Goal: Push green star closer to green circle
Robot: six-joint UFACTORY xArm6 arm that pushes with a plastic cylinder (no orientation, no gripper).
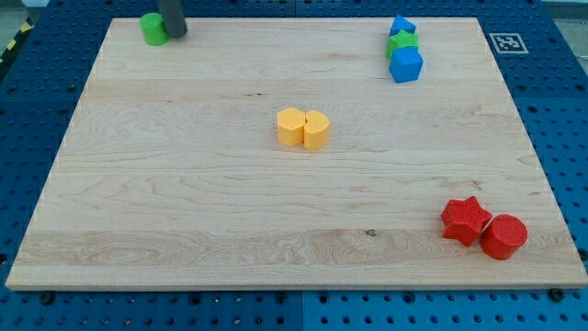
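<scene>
The green circle [153, 28] sits at the board's top left corner. My tip [175, 34] stands right beside it, on its right side, touching or nearly touching it. The green star [402, 42] sits far off at the view's top right, wedged between two blue blocks: one blue block [401, 25] above it and a blue cube-like block [406, 65] below it.
A yellow hexagon-like block [290, 127] and a yellow rounded block [316, 130] sit side by side at the centre of the wooden board [184, 202]. A red star [465, 220] and a red circle [503, 236] sit together at the bottom right. A marker tag [508, 41] lies off the board's top right corner.
</scene>
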